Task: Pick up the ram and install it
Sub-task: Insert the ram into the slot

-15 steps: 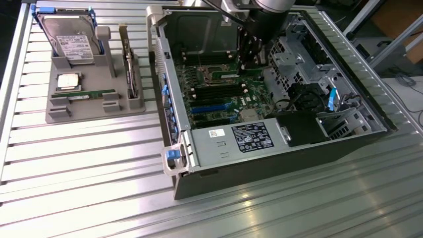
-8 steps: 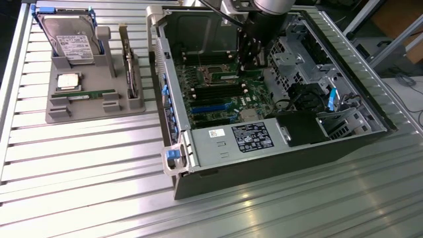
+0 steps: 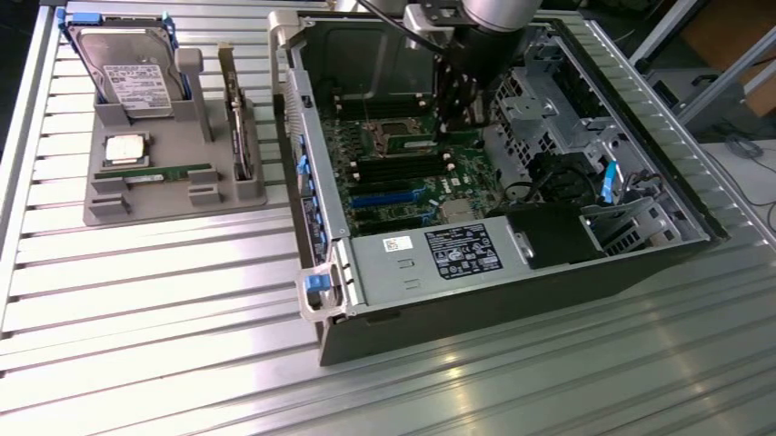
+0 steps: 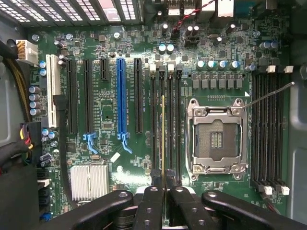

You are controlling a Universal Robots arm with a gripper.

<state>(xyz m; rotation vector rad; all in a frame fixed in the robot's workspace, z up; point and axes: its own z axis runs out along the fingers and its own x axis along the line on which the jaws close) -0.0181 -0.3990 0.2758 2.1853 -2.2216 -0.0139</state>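
The ram [image 4: 163,139], clamped edge-on in the jaws, hangs over the memory slots [image 4: 165,124]; slight misalignment could jam it.

The ram [image 4: 163,139] is held edge-on in the jaws above the motherboard [image 4: 110,120] (inside the computer case [image 3: 485,300]), beside the processor socket [image 4: 217,139].

Bright overhead light, glare streaks on ribbed metal table [image 3: 182,300], soft exterior focus
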